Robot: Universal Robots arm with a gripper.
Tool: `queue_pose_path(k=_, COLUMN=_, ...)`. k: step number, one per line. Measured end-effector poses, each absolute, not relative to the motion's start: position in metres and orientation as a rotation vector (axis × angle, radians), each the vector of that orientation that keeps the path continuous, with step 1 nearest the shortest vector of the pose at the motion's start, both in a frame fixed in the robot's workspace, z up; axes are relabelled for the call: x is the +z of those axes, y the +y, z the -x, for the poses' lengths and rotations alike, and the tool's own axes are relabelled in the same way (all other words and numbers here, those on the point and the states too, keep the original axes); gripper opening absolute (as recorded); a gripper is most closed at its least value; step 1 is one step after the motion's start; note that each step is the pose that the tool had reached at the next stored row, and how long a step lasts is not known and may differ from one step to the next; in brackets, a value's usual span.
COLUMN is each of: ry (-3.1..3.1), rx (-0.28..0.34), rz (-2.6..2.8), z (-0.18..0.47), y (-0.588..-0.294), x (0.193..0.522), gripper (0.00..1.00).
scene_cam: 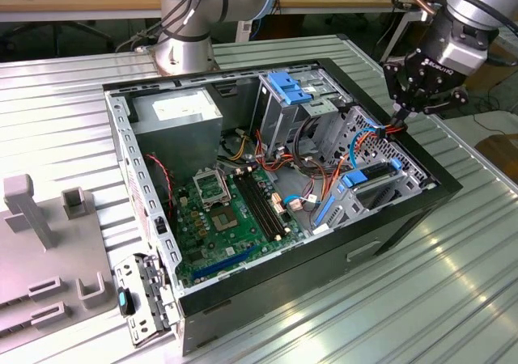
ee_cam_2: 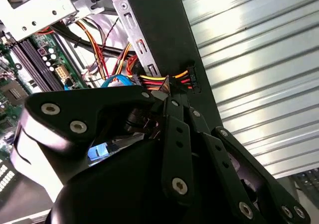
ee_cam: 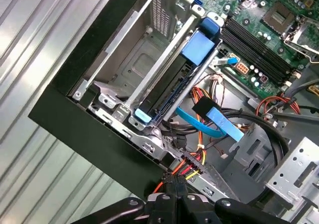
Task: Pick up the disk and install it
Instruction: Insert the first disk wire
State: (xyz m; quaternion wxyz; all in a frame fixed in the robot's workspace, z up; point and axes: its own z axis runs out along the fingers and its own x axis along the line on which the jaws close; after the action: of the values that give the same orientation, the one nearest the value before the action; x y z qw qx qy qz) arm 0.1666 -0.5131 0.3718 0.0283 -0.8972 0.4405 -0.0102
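Gripper (scene_cam: 402, 115) hangs right over the PC case (scene_cam: 267, 287) rim, at the drive-cage corner, fingers pinched together on a black power connector (ee_cam: 192, 164) w/ red, yellow and black wires. My read: it's lifting that plug clear of the bay, or bringing it to the drive, since the cable bundle crosses right over the bay mouth.

Disk (ee_cam: 172, 92) sits edge-on inside the case, slid into the metal cage by the case's front wall, blue carrier tabs showing at both ends; exterior view shows it (scene_cam: 374, 176) low in the cage below the gripper. So it looks seated already, cabling prob. the part underway.

Around it: blue flat data cable (ee_cam: 214, 124) loops just beside the disk, loose, black plug end free. Wire tangle packs the space betw. cage and motherboard (scene_cam: 231, 214). Power-supply box (scene_cam: 178, 113) sits at the case's far corner, well apart. Spare blue bracket (scene_cam: 293, 87) tops the upper bay. Tight corner: case rim and cage wall hem the fingers in.
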Motion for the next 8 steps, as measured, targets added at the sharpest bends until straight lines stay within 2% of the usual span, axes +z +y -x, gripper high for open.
queue_pose_path(k=8, ry=1.253, rx=-0.073, rz=2.801, z=-0.1673, y=-0.5131, x=0.3720, gripper=0.11)
